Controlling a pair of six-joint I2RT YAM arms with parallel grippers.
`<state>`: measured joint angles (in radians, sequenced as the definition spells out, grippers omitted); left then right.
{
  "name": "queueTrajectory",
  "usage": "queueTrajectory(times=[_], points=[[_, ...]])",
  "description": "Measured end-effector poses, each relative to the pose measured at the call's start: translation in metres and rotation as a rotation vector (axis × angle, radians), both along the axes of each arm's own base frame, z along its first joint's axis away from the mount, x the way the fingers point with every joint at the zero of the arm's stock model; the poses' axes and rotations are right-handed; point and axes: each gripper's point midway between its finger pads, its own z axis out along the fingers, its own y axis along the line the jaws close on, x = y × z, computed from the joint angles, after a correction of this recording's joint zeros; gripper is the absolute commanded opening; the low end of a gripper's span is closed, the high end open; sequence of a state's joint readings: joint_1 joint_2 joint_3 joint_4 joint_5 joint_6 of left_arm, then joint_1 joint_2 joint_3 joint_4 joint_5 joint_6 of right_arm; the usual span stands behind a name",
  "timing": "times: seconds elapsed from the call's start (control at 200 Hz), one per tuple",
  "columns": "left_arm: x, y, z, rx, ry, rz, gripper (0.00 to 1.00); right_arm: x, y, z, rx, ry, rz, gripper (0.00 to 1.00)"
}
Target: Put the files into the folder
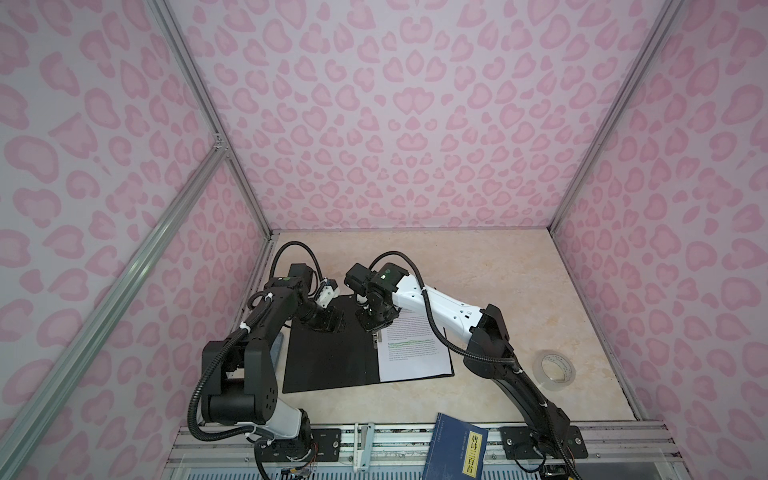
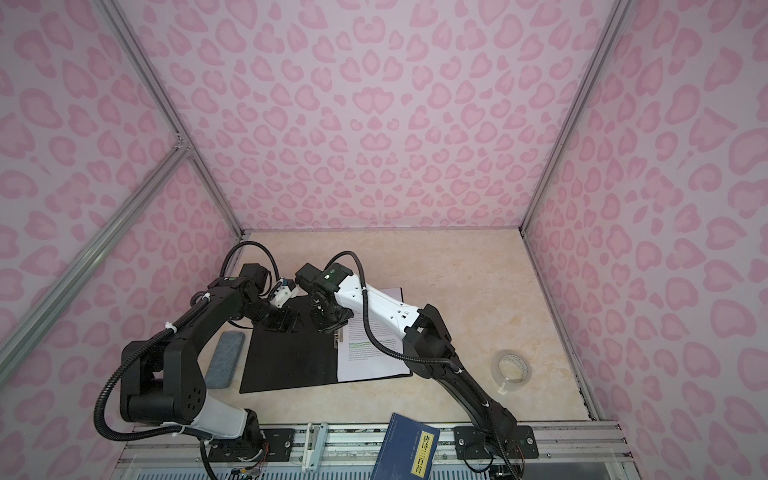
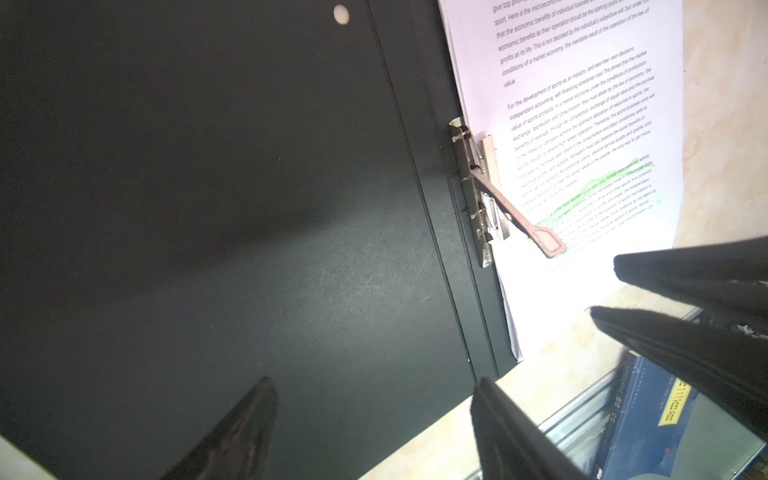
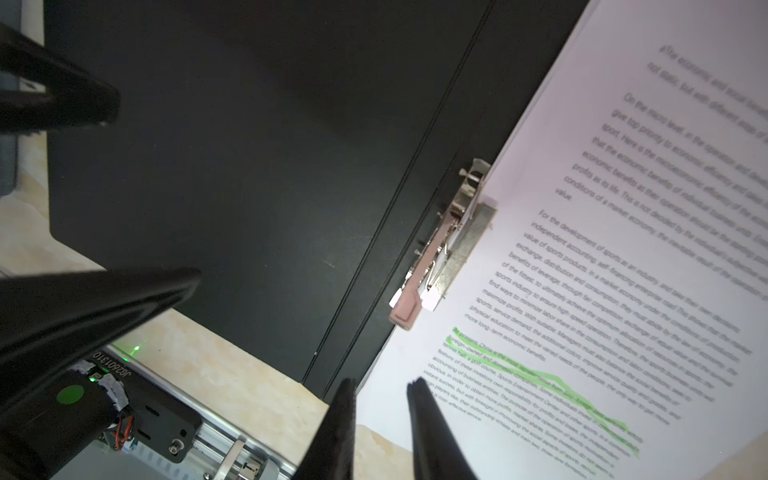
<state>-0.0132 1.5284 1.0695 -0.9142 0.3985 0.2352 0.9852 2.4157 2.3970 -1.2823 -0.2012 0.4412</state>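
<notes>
The right tool (image 4: pixel 381 384) hangs over the spine of the folder (image 1: pixel 328 361), just beside the metal clip (image 4: pixel 440 249). Its jaws are narrowed to a slim gap with nothing between them. The left tool (image 3: pixel 374 386) stands wide and empty above the folder's bare black left half. The folder lies open and flat on the counter (image 1: pixel 498 266). The files (image 1: pixel 415 357) rest on its right half, their edge at the clip.

Matt black folder (image 3: pixel 208 208), shiny metal clip (image 3: pixel 478 195)
</notes>
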Motion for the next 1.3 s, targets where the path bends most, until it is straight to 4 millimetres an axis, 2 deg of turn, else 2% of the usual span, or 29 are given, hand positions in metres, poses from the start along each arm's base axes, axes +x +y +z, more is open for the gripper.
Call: queueTrajectory(times=[0.145,0.35,0.51,0.83,1.175,1.3], points=[[0.000,0.000,0.000,0.001,0.000,0.000,0.77,0.002,0.001,0.002,-0.001,-0.005,0.005,0.26],[0.001,0.003,-0.007,0.018,0.016,0.002,0.76,0.006,-0.001,-0.004,-0.027,-0.009,0.011,0.23],[0.003,0.003,-0.008,0.022,0.012,0.002,0.76,0.012,-0.001,0.001,-0.017,-0.026,0.015,0.21],[0.000,0.005,-0.015,0.032,0.022,-0.019,0.76,0.015,-0.003,-0.013,-0.033,0.000,0.014,0.21],[0.000,0.005,-0.017,0.031,0.025,-0.021,0.76,0.018,0.001,-0.005,0.004,0.007,0.012,0.19],[0.000,0.005,-0.019,0.031,0.030,-0.021,0.76,0.018,0.000,-0.013,-0.006,0.024,0.013,0.17]])
